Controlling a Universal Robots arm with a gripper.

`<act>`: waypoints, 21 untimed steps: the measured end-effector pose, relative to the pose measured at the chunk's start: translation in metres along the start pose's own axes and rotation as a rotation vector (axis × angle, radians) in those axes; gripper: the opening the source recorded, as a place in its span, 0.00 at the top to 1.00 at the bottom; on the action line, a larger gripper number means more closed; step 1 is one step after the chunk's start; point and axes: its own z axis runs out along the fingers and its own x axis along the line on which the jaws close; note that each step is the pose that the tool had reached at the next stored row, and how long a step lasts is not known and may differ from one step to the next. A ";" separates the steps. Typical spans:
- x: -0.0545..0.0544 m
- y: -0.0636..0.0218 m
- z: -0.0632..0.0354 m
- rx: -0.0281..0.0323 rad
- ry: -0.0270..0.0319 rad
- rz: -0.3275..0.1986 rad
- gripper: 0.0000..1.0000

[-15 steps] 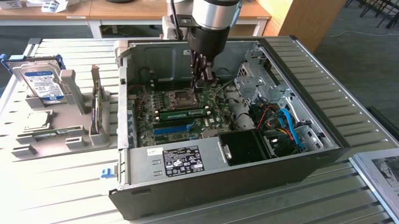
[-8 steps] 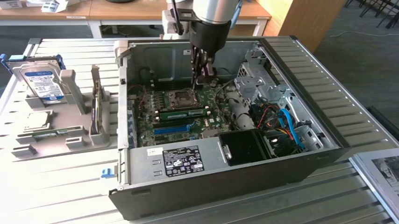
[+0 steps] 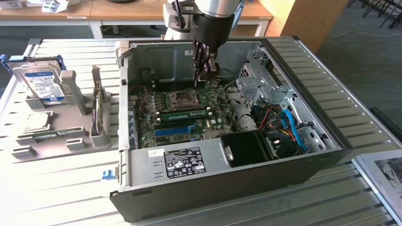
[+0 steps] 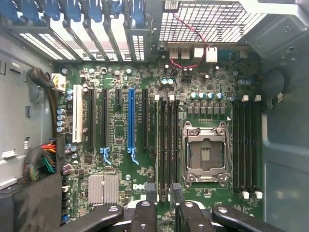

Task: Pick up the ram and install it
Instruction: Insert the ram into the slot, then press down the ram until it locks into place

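Observation:
The ram, a long green stick with a pale label, stands in a slot on the motherboard beside the CPU socket, inside the open computer case. My gripper hangs well above the board, over the socket's far side, and touches nothing. In the wrist view my gripper is open. Its dark fingertips stand apart with nothing between them, in line with the dark memory slots beside the CPU socket.
A grey holder at the exterior view's left carries a hard drive, a CPU chip and a thin board standing on edge. Drive cages and blue cables fill the case's right side. The power supply sits at the front.

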 end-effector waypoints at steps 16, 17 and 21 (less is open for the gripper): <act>-0.001 0.0009 -0.0195 0.0000 -0.0001 0.000 0.75; -0.001 0.0009 -0.0196 0.0001 -0.0003 0.000 0.75; -0.001 0.0009 -0.0197 0.0000 -0.0001 0.000 0.75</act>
